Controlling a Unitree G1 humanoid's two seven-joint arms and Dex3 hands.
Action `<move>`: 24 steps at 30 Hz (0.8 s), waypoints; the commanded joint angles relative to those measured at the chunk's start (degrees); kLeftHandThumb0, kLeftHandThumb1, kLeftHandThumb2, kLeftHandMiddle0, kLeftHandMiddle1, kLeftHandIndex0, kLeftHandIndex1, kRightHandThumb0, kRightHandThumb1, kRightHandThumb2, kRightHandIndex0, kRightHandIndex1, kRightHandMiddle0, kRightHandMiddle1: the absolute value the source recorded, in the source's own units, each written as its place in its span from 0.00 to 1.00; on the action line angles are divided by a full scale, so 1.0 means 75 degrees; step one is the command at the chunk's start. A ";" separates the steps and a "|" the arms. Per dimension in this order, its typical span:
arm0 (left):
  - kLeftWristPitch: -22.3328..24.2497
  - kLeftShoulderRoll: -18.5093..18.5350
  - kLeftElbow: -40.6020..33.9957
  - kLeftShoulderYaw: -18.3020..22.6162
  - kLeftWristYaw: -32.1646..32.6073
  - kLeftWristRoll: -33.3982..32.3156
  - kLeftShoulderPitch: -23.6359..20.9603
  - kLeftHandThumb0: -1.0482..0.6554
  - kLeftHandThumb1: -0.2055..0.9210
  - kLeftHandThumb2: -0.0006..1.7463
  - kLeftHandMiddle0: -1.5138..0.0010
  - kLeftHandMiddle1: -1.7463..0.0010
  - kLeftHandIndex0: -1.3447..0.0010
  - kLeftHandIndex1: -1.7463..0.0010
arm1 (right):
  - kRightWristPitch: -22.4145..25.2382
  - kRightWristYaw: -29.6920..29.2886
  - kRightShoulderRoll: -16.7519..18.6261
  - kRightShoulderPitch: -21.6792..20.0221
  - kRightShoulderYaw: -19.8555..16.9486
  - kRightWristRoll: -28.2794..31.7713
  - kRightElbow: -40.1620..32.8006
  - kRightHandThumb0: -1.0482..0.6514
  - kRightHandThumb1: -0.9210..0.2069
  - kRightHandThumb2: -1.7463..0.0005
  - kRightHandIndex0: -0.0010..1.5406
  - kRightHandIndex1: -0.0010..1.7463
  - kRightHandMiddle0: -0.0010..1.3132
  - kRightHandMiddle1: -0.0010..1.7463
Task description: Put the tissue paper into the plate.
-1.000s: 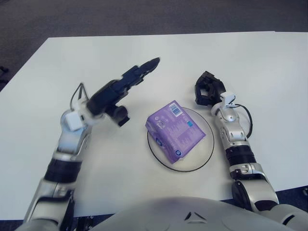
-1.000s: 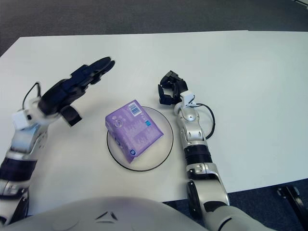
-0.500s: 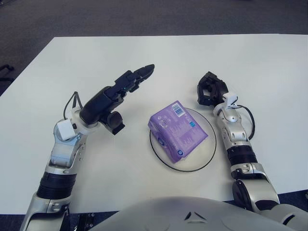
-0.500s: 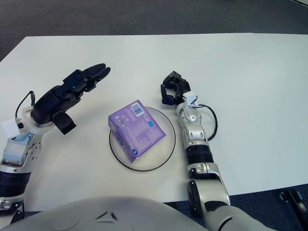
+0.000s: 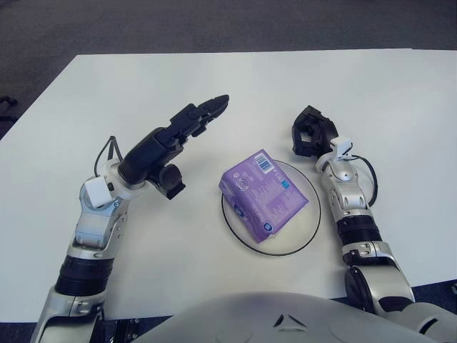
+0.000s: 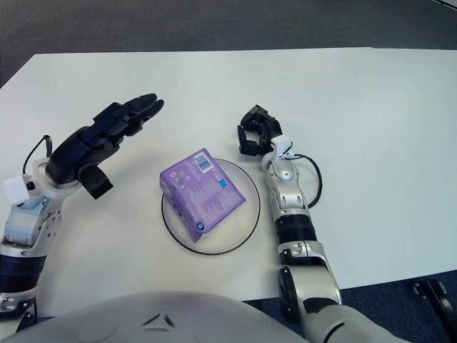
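A purple tissue pack (image 5: 263, 192) lies in the clear, dark-rimmed plate (image 5: 303, 233) near the table's front middle. My left hand (image 5: 171, 139) hovers to the left of the plate, apart from the pack, fingers stretched out and holding nothing. My right hand (image 5: 309, 133) rests on the table just beyond the plate's right rim, fingers curled and empty.
The white table (image 5: 400, 114) carries only the plate and the pack. Its far edge borders dark floor (image 5: 228, 25). My own body shows at the bottom middle.
My left hand has drawn back to the left, away from the plate, and lowered a little. The tissue pack lies as before. The right hand has not moved.
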 commanded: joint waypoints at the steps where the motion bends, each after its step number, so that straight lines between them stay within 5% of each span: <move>1: 0.1659 -0.1423 0.1794 0.0802 0.2884 0.0088 -0.0672 0.04 1.00 0.61 0.78 0.68 0.94 0.51 | -0.0104 -0.0052 0.0363 0.1095 0.0011 0.0067 0.0760 0.35 0.46 0.31 0.63 1.00 0.41 1.00; 2: 0.1955 -0.1687 0.1992 0.0904 0.3416 0.0128 -0.0756 0.08 1.00 0.59 0.72 0.52 0.90 0.38 | -0.0166 -0.0041 0.0359 0.1104 -0.0001 0.0073 0.0766 0.35 0.46 0.31 0.63 1.00 0.41 1.00; 5: 0.1999 -0.1998 0.2536 0.0937 0.3927 0.0368 -0.1062 0.15 1.00 0.57 0.63 0.28 0.82 0.17 | -0.0186 0.0021 0.0352 0.1110 -0.0035 0.0120 0.0771 0.35 0.45 0.32 0.63 1.00 0.41 1.00; 9: 0.1782 -0.2198 0.3424 0.0988 0.4272 0.0652 -0.1420 0.21 1.00 0.55 0.57 0.11 0.74 0.04 | -0.0206 0.0059 0.0340 0.1113 -0.0062 0.0153 0.0784 0.35 0.44 0.32 0.63 1.00 0.40 1.00; 12: 0.1882 -0.2254 0.3361 0.0928 0.4658 0.0974 -0.1390 0.27 1.00 0.52 0.51 0.04 0.67 0.01 | -0.0232 0.0087 0.0329 0.1120 -0.0083 0.0174 0.0782 0.36 0.43 0.33 0.62 1.00 0.40 1.00; 17: 0.2131 -0.2300 0.3345 0.0877 0.5051 0.1326 -0.1360 0.37 0.82 0.50 0.46 0.01 0.73 0.00 | -0.0242 0.0104 0.0322 0.1132 -0.0101 0.0189 0.0763 0.36 0.43 0.34 0.62 1.00 0.39 1.00; 24: 0.2428 -0.2353 0.3213 0.0837 0.5342 0.1619 -0.1280 0.38 0.72 0.55 0.39 0.00 0.70 0.00 | -0.0194 0.0099 0.0304 0.1140 -0.0104 0.0204 0.0723 0.36 0.42 0.35 0.62 1.00 0.38 1.00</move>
